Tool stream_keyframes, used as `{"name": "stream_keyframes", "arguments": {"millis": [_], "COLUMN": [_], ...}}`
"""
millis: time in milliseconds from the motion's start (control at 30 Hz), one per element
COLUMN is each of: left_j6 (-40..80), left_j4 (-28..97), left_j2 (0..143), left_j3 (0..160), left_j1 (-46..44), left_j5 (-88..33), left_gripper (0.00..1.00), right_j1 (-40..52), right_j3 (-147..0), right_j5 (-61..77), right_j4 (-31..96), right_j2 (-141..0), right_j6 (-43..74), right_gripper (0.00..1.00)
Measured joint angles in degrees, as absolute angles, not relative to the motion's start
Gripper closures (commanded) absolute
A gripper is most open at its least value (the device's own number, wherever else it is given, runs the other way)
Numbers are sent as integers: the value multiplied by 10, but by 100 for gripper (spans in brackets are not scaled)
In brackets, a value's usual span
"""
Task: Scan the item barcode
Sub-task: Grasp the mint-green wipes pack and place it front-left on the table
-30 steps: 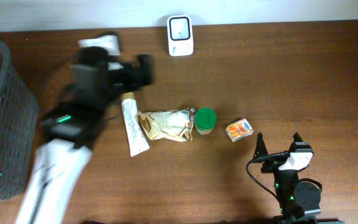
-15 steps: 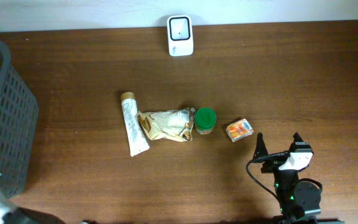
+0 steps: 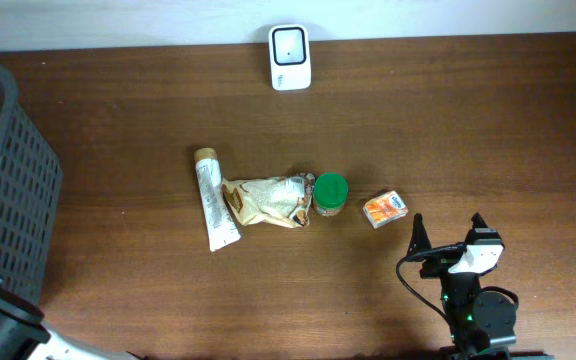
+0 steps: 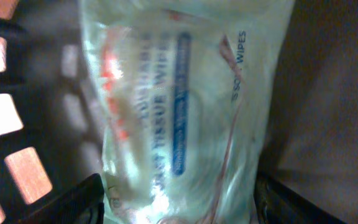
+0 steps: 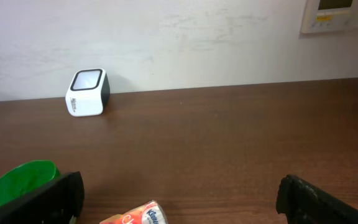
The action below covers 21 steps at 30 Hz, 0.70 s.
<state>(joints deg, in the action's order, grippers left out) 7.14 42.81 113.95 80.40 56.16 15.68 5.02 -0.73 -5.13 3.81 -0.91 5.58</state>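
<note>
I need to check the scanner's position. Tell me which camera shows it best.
Overhead: the scanner shows whole from above, at the far edge of the table. The right wrist view shows it small, from the side. The left wrist view misses it.

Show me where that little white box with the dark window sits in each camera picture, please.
Overhead: the white scanner box is at top centre.
Left wrist: not in it; a wipes packet fills the picture.
Right wrist: the white scanner box stands at upper left.
Shared landmark: the green-lidded jar, seen in overhead and right wrist only.
</note>
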Motion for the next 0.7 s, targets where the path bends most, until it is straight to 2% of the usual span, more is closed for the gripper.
{"name": "stream_keyframes", "arguments": {"millis": [33, 67, 200, 333, 433, 500, 533, 600, 700], "left_j6": [71, 73, 75, 75, 75, 75, 75, 115, 199], "left_j4": [415, 411, 405, 466, 502, 501, 499, 480, 420], "left_j2": [1142, 1144, 1148, 1145, 1062, 940, 907, 804, 766], "left_j3": [804, 804, 804, 818, 833, 842, 843, 846, 846], "left_j1": [562, 562, 562, 562, 562, 562, 562, 554, 461], "left_j5": [160, 161, 156, 148, 135, 134, 128, 52, -74], "left_gripper": [52, 58, 63, 67, 66, 73, 73, 69, 68], "right_j1": [50, 50, 50, 50, 50, 50, 50, 50, 50], "right_j3": [-7, -7, -7, -7, -7, -7, -7, -7, -7], "right_j5": [-51, -51, -51, -51, -51, -51, -51, -51, -51], "right_j4": [38, 38, 38, 38, 38, 38, 38, 38, 38], "right_j2": [-9, -9, -9, -9, -9, -9, -9, -9, -9], "right_j6": [56, 56, 56, 56, 56, 56, 56, 56, 56], "right_gripper": [2, 2, 2, 2, 2, 2, 2, 2, 2]}}
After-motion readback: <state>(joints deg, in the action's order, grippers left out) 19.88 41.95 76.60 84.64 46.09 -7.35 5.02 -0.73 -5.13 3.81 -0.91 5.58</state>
